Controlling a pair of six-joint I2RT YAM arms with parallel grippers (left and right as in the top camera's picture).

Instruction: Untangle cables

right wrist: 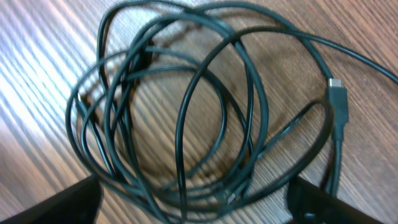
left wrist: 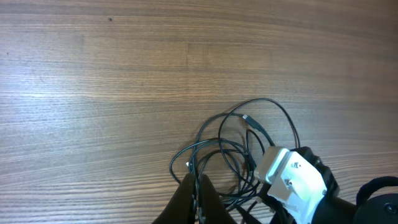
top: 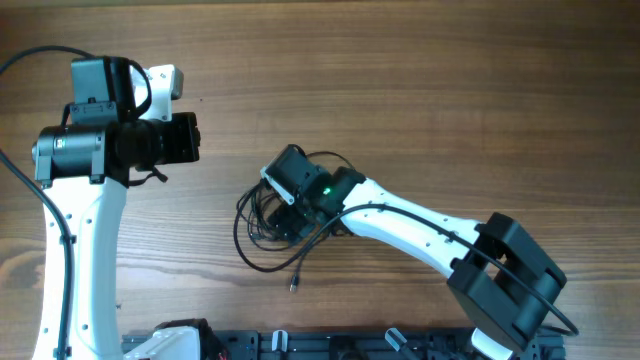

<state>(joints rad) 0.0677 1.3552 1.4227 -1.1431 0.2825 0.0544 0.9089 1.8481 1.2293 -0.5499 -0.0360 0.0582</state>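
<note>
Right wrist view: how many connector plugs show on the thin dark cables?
1: a small dark connector plug at the right side of the coiled thin dark cables. Others may hide among the loops.

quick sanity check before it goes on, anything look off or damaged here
Nothing looks broken or spilled. The only mess is the cables: overlapping loops crossing in one heap near the middle of the table, with one plug trailing loose outside it.

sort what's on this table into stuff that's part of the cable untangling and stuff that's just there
Part of the job: cables; right tool, open over them; left tool, shut, away from them.
Just there: wooden table; black rail along its edge.
</note>
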